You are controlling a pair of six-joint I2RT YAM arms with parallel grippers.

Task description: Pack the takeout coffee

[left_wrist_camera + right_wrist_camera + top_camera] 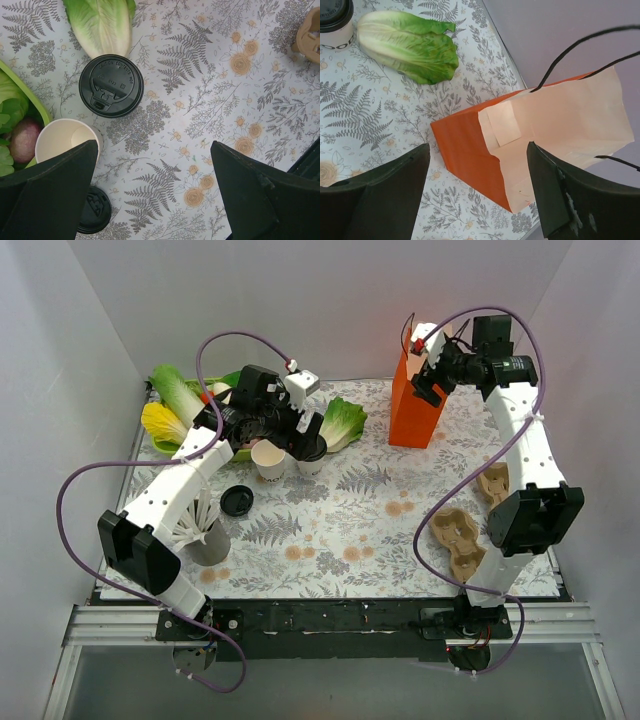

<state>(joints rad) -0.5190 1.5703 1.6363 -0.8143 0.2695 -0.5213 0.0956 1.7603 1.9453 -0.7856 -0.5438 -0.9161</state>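
just below the spread left fingers (50, 190), takeout coffee (111, 85) upright, lid up, long axis vertical, right fingers (380, 200) apart

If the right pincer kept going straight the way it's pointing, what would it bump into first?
Most likely the orange paper bag. Its open top lies right between the open fingers of the right pincer. How far ahead the bag is cannot be told from this view.

Plain white walls (300, 300), fern-print table (350, 530)
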